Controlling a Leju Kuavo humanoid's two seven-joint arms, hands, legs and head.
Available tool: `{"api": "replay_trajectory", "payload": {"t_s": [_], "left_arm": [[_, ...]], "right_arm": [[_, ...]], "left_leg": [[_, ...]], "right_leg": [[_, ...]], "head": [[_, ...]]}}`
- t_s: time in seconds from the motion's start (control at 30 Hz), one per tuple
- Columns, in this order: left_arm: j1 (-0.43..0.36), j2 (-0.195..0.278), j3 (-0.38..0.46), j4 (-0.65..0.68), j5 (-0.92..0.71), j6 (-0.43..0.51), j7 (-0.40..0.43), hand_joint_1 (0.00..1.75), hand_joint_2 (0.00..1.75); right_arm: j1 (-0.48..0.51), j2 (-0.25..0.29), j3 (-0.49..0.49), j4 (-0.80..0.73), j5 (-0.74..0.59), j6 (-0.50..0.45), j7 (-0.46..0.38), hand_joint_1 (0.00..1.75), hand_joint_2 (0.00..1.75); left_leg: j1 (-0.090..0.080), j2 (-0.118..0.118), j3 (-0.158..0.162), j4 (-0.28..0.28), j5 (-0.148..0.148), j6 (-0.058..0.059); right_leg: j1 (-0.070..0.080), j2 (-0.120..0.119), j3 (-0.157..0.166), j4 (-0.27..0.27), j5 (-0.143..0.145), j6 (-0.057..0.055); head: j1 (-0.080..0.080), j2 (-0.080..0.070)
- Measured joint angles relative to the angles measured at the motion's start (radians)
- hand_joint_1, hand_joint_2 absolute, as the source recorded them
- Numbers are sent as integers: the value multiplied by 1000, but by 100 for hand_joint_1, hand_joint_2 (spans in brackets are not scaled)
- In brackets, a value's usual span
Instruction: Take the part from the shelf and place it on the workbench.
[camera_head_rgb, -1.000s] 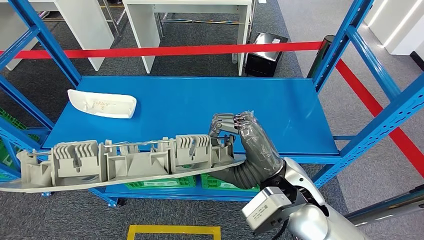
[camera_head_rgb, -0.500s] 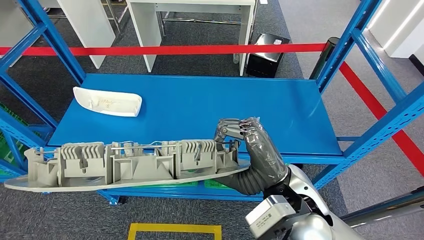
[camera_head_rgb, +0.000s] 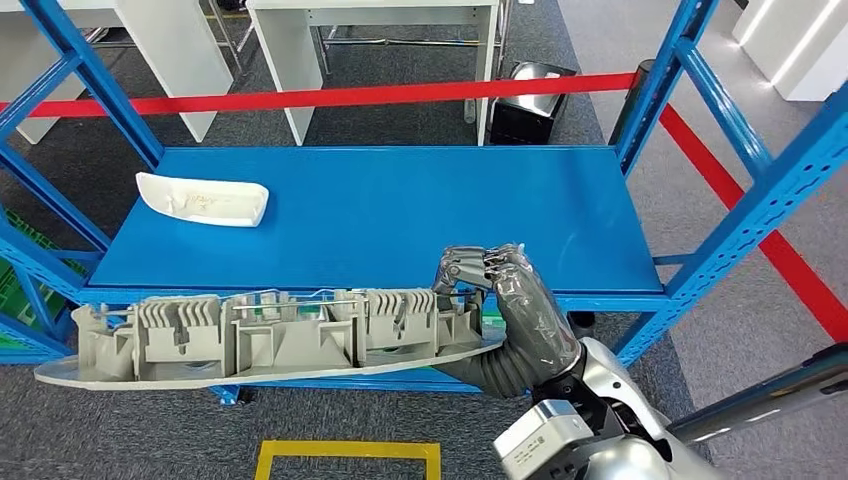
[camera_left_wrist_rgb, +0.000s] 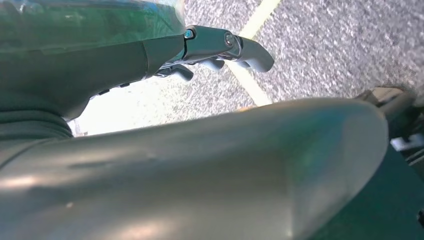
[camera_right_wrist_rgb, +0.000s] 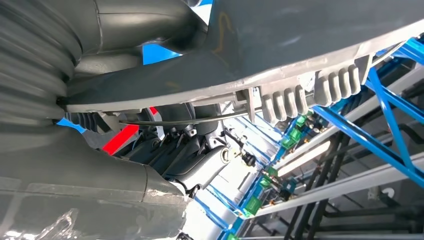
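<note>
Right hand: our right hand (camera_head_rgb: 478, 272) has its fingers closed over one end of the long grey part (camera_head_rgb: 270, 335) and holds it.
Part: we see it lying level, in front of the blue shelf (camera_head_rgb: 380, 215) edge, above the floor, ribs facing up.
Left hand: our left hand (camera_left_wrist_rgb: 220, 47) hangs over the grey floor, fingers loosely curled, nothing in it.
Shelf: a white curved piece (camera_head_rgb: 203, 199) lies on its far left side.
Crates: green crates (camera_head_rgb: 10, 290) sit low at the left; we cannot tell what is inside.
</note>
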Motion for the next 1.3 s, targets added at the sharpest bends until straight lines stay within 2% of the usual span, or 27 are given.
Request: {"api": "replay_trajectory", "payload": {"t_s": [0.07, 0.1, 0.13, 0.17, 0.23, 0.3, 0.4, 0.43, 0.47, 0.5, 0.57, 0.6, 0.63, 0.67, 0.7, 0.73, 0.8, 0.87, 0.93, 0.97, 1.03, 1.1, 1.13, 1.17, 1.2, 1.23, 1.3], "left_arm": [[0, 0, 0, 0, 0, 0, 0, 0, 175], [0, 0, 0, 0, 0, 0, 0, 0, 175], [0, 0, 0, 0, 0, 0, 0, 0, 175], [0, 0, 0, 0, 0, 0, 0, 0, 175], [-1, 0, 0, 0, 0, 0, 0, 0, 175], [-4, 1, 0, 0, 0, 0, 0, 0, 175], [-4, 1, 0, 0, -1, -1, 1, 0, 175], [-4, 0, 0, 0, -1, -1, 1, 0, 175], [-4, 0, 0, 0, -1, -1, 2, 0, 175], [-5, 0, 0, 0, -1, -1, 2, 0, 175], [-7, -1, 0, 0, -1, -2, 3, 0, 175], [-6, -2, 0, 0, 0, -3, 3, 0, 175], [-5, -3, 0, 0, 0, -3, 3, 0, 175], [-5, -3, 0, 0, 0, -3, 3, 0, 175], [-5, -3, 0, 0, 0, -3, 3, 0, 175], [-5, -3, 0, 0, 0, -3, 3, 0, 175], [-5, -4, 0, 0, 0, -2, 3, 0, 175], [-5, -5, 0, 0, 0, -3, 3, 0, 175], [-5, -5, 0, 0, 0, -5, 4, 0, 175], [-4, -5, 0, 0, 0, -6, 5, 0, 175], [-3, -4, 0, 0, 0, -6, 7, 0, 175], [-2, -4, 0, 0, 0, -7, 9, 0, 175], [-3, -4, 0, 0, 0, -7, 10, 0, 175], [-3, -4, 0, 0, 0, -7, 10, 0, 175], [-3, -4, 0, 0, 0, -7, 11, 0, 175], [-4, -4, 0, 0, 0, -7, 12, 0, 175], [-6, -3, 0, 0, 0, -6, 13, 0, 175]], "right_arm": [[3, 0, 0, -1, 2, 0, 2, 175, 175], [5, 0, 1, -1, 4, 0, 2, 175, 175], [7, 0, 2, -1, 5, 0, 3, 175, 175], [8, 0, 2, -1, 7, 0, 4, 175, 175], [9, 0, 4, -2, 10, 0, 6, 175, 175], [9, 0, 5, -5, 16, 0, 10, 175, 175], [9, -1, 6, -7, 20, -1, 15, 175, 175], [10, -2, 6, -8, 22, -1, 16, 175, 175], [10, -3, 6, -8, 24, -2, 17, 175, 175], [10, -4, 6, -9, 26, -2, 18, 175, 175], [12, -7, 7, -9, 33, -4, 21, 175, 175], [15, -8, 7, -10, 40, -7, 23, 175, 175], [17, -10, 7, -10, 49, -9, 26, 175, 175], [20, -11, 7, -10, 58, -12, 28, 175, 175], [21, -12, 7, -10, 67, -15, 31, 175, 175], [22, -13, 7, -10, 74, -17, 34, 175, 175], [22, -14, 7, -13, 82, -20, 37, 175, 175], [22, -15, 6, -16, 87, -21, 39, 175, 175], [22, -15, 6, -17, 90, -22, 39, 175, 175], [22, -15, 6, -18, 91, -22, 39, 175, 175], [22, -15, 7, -19, 94, -22, 39, 175, 175], [22, -15, 7, -20, 95, -22, 39, 175, 175], [22, -15, 8, -20, 96, -22, 40, 175, 175], [23, -15, 8, -20, 97, -22, 40, 175, 175], [23, -15, 9, -20, 98, -22, 40, 175, 175], [23, -15, 8, -20, 99, -22, 41, 175, 175], [23, -15, 8, -20, 100, -21, 42, 175, 175]], "left_leg": [[0, 0, -39, 123, -76, -4], [0, 0, -51, 172, -98, -5], [0, 0, -50, 191, -100, -3], [-1, 0, -31, 170, -84, 0], [-4, 0, 47, 42, -31, 12], [-10, 0, 107, -68, -2, 22], [-17, 0, 105, -99, 16, 34], [-16, 1, 100, -103, 27, 40], [-14, 3, 94, -108, 38, 46], [-11, 4, 84, -112, 51, 52], [-11, 5, 61, -110, 70, 58], [-11, 5, 46, -109, 80, 58], [-10, 5, 31, -106, 89, 57], [-10, 5, 17, -103, 97, 55], [-9, 5, 1, -98, 105, 53], [-9, 5, -12, -92, 111, 49], [-10, 4, -35, -81, 122, 40], [-10, 4, -46, -76, 135, 28], [-9, 4, -51, -75, 147, 16], [-8, 3, -56, -71, 139, 10], [-6, 3, -73, -18, 76, 1], [-4, 3, -97, 93, -14, -6], [-3, 3, -101, 142, -38, -7], [-3, 3, -94, 166, -40, -6], [-4, 3, -72, 158, -25, -4], [-4, 3, -35, 119, -2, 1], [-9, 3, 58, -6, 20, 14]], "right_leg": [[4, -1, -11, 0, 9, -9], [7, -2, -18, 1, 14, -11], [10, -1, -25, 2, 19, -12], [12, -1, -33, 3, 24, -12], [15, 1, -44, 5, 35, -9], [17, 1, -52, 5, 48, -1], [13, 0, -57, -4, 69, 18], [12, 1, -60, -3, 65, 25], [12, 1, -66, 8, 47, 30], [11, 1, -78, 41, 9, 35], [9, 1, -111, 160, -86, 43], [7, 1, -125, 225, -120, 46], [6, 1, -126, 265, -129, 49], [5, 0, -113, 274, -119, 50], [5, 0, -80, 243, -94, 50], [4, 0, -31, 180, -70, 48], [7, 1, 60, 43, -58, 39], [12, 4, 87, -13, -70, 27], [13, 4, 77, -18, -60, 12], [11, 2, 71, -19, -52, 5], [7, -1, 56, -23, -33, -7], [9, -3, 36, -21, -16, -13], [10, -3, 24, -20, -7, -14], [12, -4, 11, -17, 1, -13], [13, -3, -3, -14, 10, -13], [14, -3, -16, -11, 18, -12], [17, -2, -34, -6, 33, -6]], "head": [[-11, 0], [-14, 0], [-16, 0], [-17, 0], [-19, 0], [-20, 0], [-21, 0], [-20, 0], [-18, 0], [-14, 0], [-5, 0], [-1, 0], [0, 0], [2, 0], [4, 0], [5, 0], [6, 0], [5, 0], [4, 0], [4, 0], [-4, 0], [-14, 0], [-17, 0], [-18, 0], [-19, 0], [-20, 0], [-23, 0]]}}
